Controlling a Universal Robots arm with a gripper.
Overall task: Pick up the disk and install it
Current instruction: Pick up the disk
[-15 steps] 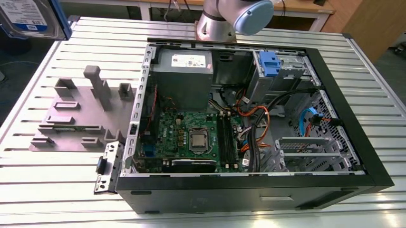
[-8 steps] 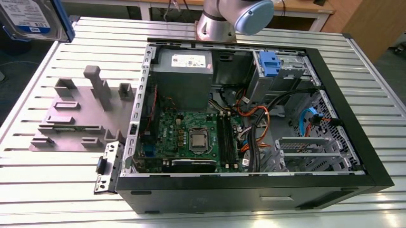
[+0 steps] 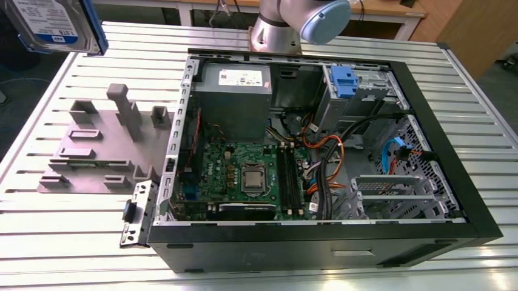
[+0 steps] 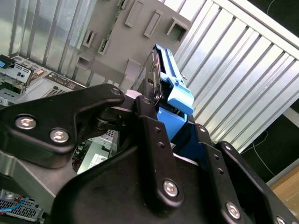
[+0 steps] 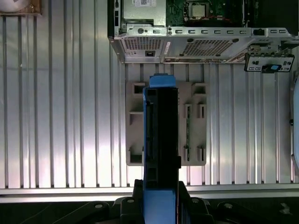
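The disk is being held high above the surface, at the exterior view's left and well apart from the open PC case. The install is judged not yet done.

In the second wrist view the tool is being seen clenched on the disk. 2 black fingers are being pressed against its long sides, right at the blue side rails. In the first wrist view the disk is being shown edge-on, hanging over the grey slotted fixture. That fixture is lying on the ribbed surface, just beside the case's rear panel.

Inside the case, a grey PSU w/ white sticker, a motherboard w/ bare CPU and a blue latch piece by the drive cage are being seen.

Handling, as judged:
- **Body:** the disk is being taken as stiff and metal-bodied, dense for its size, w/ no give under squeeze.
- **Faces:** the flat faces are prob. smooth and slippery.
- **Rails:** the plastic rails are giving better bite, but they could flex or unclip if overloaded.
- **Fragility:** it is being treated as shock-sensitive, so knocks against the case's sheet metal are being counted as the main risk.
- **Grip:** the best hold is judged to be across the 2 railed sides near mid-length, for balance, and away from the connector end and circuit-board face.
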